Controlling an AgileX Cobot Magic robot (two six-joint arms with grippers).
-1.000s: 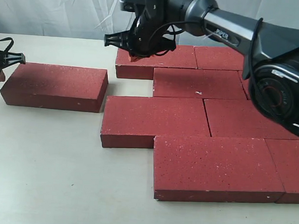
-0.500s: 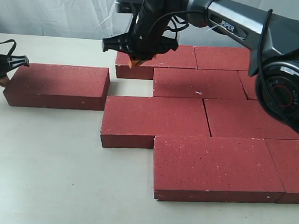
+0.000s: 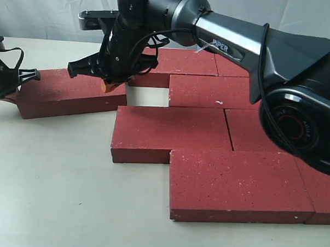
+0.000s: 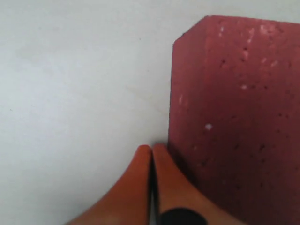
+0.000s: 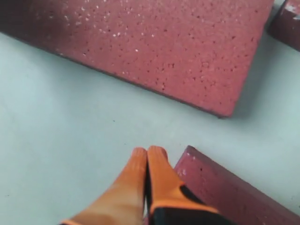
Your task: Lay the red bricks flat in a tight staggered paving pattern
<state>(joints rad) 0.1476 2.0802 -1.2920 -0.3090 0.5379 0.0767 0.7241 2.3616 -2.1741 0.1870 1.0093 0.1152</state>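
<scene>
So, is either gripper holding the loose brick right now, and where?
Nothing is held. Both grippers are shut empty: left gripper at one end of the loose brick, right gripper by the other end.

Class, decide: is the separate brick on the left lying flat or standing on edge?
Lying flat: the separate brick shows its broad speckled face upward.
</scene>
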